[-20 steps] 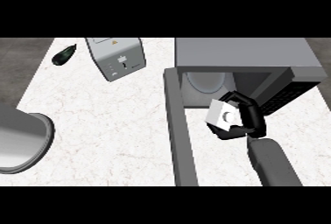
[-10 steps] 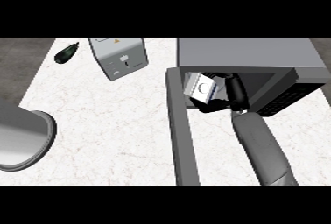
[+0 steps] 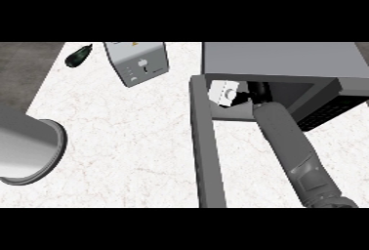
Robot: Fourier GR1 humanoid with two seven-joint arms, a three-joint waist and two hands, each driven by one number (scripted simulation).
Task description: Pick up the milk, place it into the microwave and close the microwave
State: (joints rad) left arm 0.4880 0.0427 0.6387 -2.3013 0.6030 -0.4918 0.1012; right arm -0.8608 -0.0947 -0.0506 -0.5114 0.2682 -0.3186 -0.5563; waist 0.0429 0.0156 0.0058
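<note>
The milk (image 3: 223, 93) is a small white carton lying tilted just inside the mouth of the grey microwave (image 3: 281, 61). My right hand (image 3: 257, 91) is curled against the carton's right side. Most of the hand is hidden under the microwave's top edge, and only dark fingers show. The grey right forearm (image 3: 288, 146) runs from the lower right up into the opening. The microwave's door (image 3: 205, 151) stands open, swung out toward me as a long grey slab at the left of the arm. My left hand does not show.
A silver toaster (image 3: 138, 63) stands on the white marble counter (image 3: 122, 127) at the back, with a dark green vegetable (image 3: 78, 55) to its left. A large metal pot (image 3: 25, 146) sits at the left edge. The open door blocks the way between the counter's middle and the arm.
My right hand has carried the milk from the right of the open door forward into the microwave's opening. The forearm now stretches further in, and the hand has slipped mostly out of sight.
</note>
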